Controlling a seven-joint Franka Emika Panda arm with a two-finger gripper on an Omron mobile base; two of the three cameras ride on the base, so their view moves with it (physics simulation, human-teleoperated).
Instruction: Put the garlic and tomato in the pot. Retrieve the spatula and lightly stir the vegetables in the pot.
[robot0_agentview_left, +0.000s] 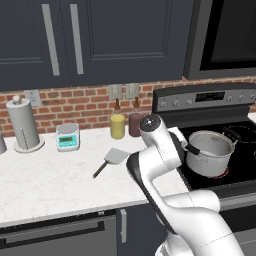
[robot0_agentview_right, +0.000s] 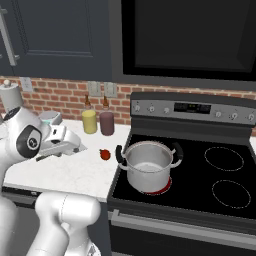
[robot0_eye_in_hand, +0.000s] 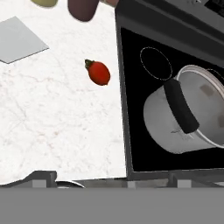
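Observation:
The small red tomato (robot0_eye_in_hand: 99, 72) (robot0_agentview_right: 104, 154) lies on the white counter just left of the stove. The steel pot (robot0_agentview_right: 148, 162) (robot0_agentview_left: 210, 150) (robot0_eye_in_hand: 192, 114) stands on the front left burner, its black handle towards the hand. The garlic is hidden; inside the pot I make out just a faint pale patch. The spatula (robot0_agentview_left: 112, 160) rests flat on the counter, and its grey blade (robot0_eye_in_hand: 19, 40) sits at the upper left of the hand view. My gripper (robot0_agentview_right: 80, 148) (robot0_eye_in_hand: 109, 177) hovers above the counter left of the tomato, open, its tips wide apart with nothing between them.
A yellow bottle (robot0_agentview_left: 117, 125) and a dark red bottle (robot0_agentview_left: 135, 123) stand against the brick wall behind the tomato. Further left are a small scale (robot0_agentview_left: 67, 136) and a paper towel holder (robot0_agentview_left: 22, 125). The black stove top (robot0_agentview_right: 220, 175) lies right of the pot.

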